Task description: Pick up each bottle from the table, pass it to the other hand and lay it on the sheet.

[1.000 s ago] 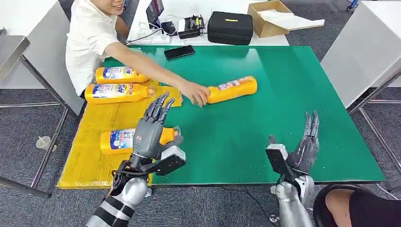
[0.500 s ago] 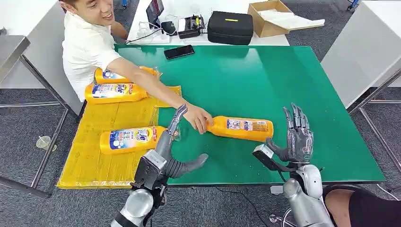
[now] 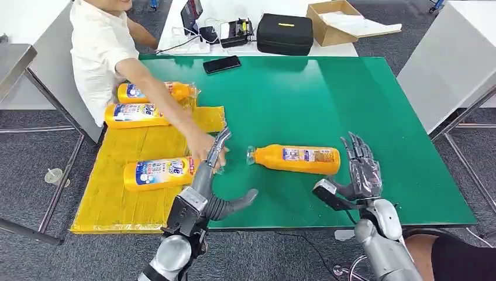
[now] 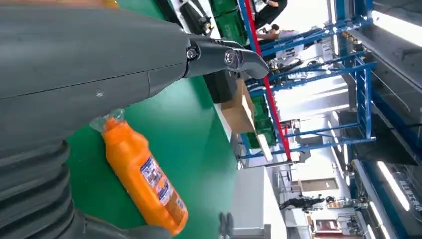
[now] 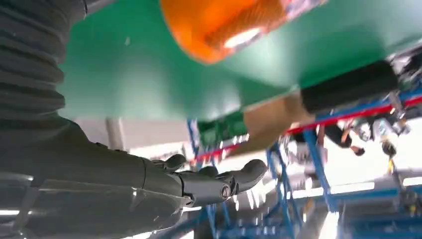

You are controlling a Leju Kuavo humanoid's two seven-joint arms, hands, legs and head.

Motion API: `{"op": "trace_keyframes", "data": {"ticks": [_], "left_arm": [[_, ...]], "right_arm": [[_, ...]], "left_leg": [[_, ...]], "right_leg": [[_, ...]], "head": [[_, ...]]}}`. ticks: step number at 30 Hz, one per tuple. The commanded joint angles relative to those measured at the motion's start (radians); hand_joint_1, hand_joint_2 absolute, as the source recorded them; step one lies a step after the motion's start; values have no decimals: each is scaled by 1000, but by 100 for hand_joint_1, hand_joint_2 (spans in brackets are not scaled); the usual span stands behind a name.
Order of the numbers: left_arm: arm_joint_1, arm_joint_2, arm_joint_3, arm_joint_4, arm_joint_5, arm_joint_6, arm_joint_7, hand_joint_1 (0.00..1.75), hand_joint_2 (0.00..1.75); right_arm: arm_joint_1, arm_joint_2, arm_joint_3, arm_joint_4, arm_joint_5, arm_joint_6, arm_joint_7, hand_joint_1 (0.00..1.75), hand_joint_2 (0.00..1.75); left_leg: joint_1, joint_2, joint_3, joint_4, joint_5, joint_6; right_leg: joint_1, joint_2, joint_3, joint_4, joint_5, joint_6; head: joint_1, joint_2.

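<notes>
Fingers (image 3: 361,153) of the right hand (image 3: 364,170) spread upright, grasping nothing, just beside the base of an orange bottle (image 3: 295,158) lying on the green surface (image 3: 327,93). Left hand (image 3: 212,175) released too, fingers extended toward one o'clock. Three smooth labelled bottles (image 3: 158,172) lie on the yellow sheet (image 3: 111,199).

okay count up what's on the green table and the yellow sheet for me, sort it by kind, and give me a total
Orange bottles on the yellow sheet: 3
Orange bottles on the green table: 1
Black phones on the green table: 1
Total: 5
</notes>
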Motion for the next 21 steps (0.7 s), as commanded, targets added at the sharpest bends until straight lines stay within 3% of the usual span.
{"op": "trace_keyframes", "data": {"ticks": [1, 11, 14, 21], "left_arm": [[-40, 15, -34, 24, 3, -6, 6, 0, 175], [-40, 15, -34, 25, 3, -6, 6, 0, 175], [-49, 11, -45, 39, 11, -18, 6, 0, 175], [-57, 2, -38, 50, 25, -10, 6, 0, 175]], "right_arm": [[-111, 42, 92, 160, -18, 62, -11, 0, 175], [-112, 40, 92, 162, -18, 61, -13, 0, 175], [-160, 51, 116, 266, -36, 112, -29, 0, 175], [-169, 63, 147, 312, -37, 102, -47, 0, 175]], "left_leg": [[1, 7, 6, 1, -3, -1], [1, 4, 5, 1, -3, 0], [1, 4, 3, 0, -2, 0], [1, 3, 4, 0, -2, 0]], "right_leg": [[2, 5, 5, 0, -1, -5], [2, 2, 5, -1, -2, -4], [1, 3, 3, 0, 0, -3], [1, 1, 3, -1, -1, -4]], "head": [[0, 0], [0, 0], [0, 0], [0, 0]]}}
